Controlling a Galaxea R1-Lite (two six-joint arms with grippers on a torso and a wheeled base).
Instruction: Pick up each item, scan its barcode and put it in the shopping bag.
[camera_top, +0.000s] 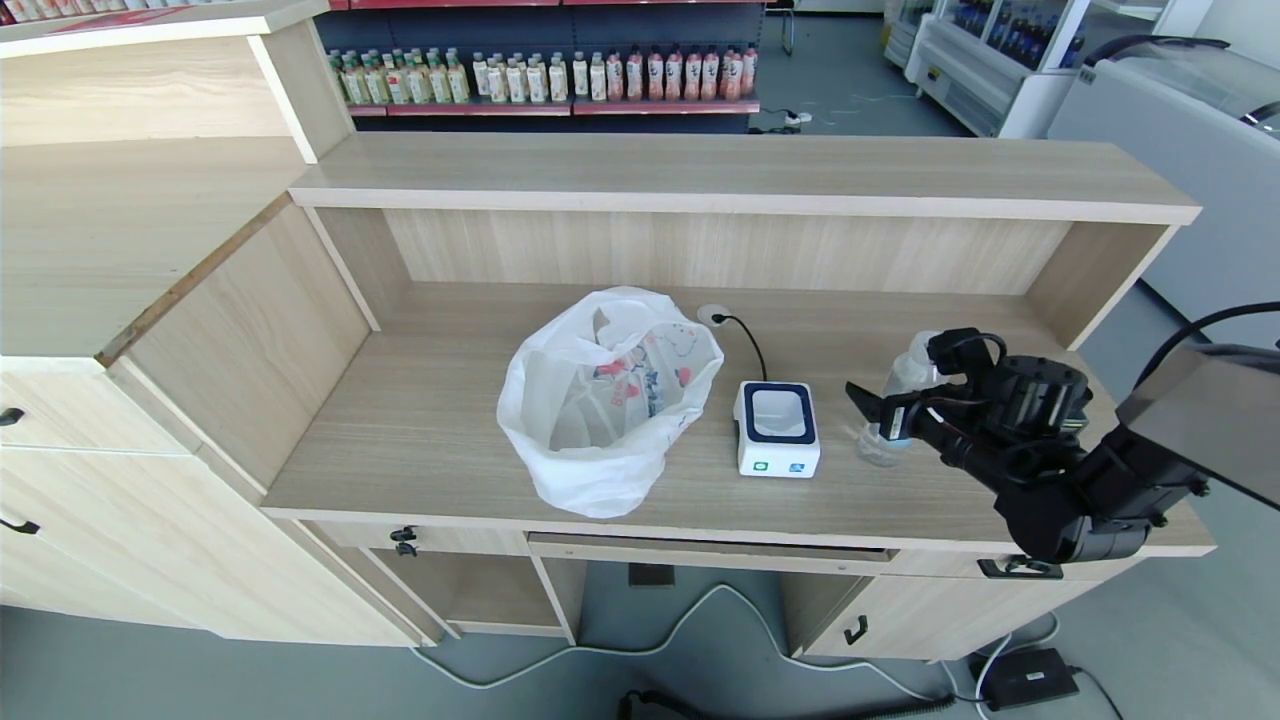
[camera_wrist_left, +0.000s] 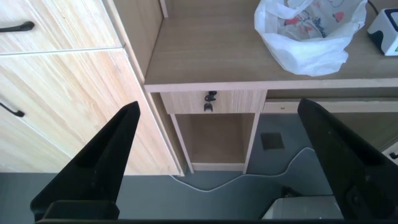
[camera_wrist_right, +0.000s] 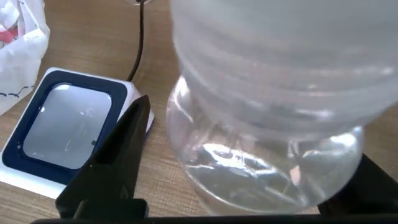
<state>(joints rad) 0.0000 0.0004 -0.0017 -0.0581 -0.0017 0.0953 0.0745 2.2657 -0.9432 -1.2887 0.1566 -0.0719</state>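
Head view onward: bottle straddled by the right gripper, bag and scanner to its left

Head view: a clear bottle (camera_top: 882, 447) is seen standing upright on the wooden counter (camera_top: 420, 430), toward its right end. The right gripper (camera_top: 893, 388) is placed around the bottle's middle, with one finger on each side. Just left of the bottle a white scanner (camera_top: 778, 428) with a dark-framed window is set, and a black cable (camera_top: 748, 342) is led from it toward the far side of the counter. Close to the left of the scanner a white shopping bag (camera_top: 605, 410) is stood with its mouth open. Red and blue print can be made out inside, on the bag's own wall.

Left wrist view: the left gripper (camera_wrist_left: 219, 107) is held low, in front of the near edge of the counter (camera_wrist_left: 205, 59) at its left part. Its jaws are spread wide and nothing is held between them. Pale cabinet doors (camera_wrist_left: 62, 106) with black handles are seen beyond it, and a small dark lock (camera_wrist_left: 210, 102) is fitted in the drawer front under the counter. On top, the shopping bag (camera_wrist_left: 308, 37) and a corner of the scanner (camera_wrist_left: 385, 31) are shown.

Right wrist view: the bottle (camera_wrist_right: 267, 93) is seen between the fingers of the right gripper (camera_wrist_right: 258, 140), its ribbed clear wall and rounded base resting on the counter (camera_wrist_right: 87, 43). A strip of counter is visible between the bottle and the finger on the scanner side, so the jaws are parted and not clamped. The other finger is largely hidden behind the bottle. The scanner (camera_wrist_right: 59, 124) lies just beside the nearer finger, with the cable (camera_wrist_right: 142, 37) running from its far right corner and the edge of the shopping bag (camera_wrist_right: 18, 37) farther left
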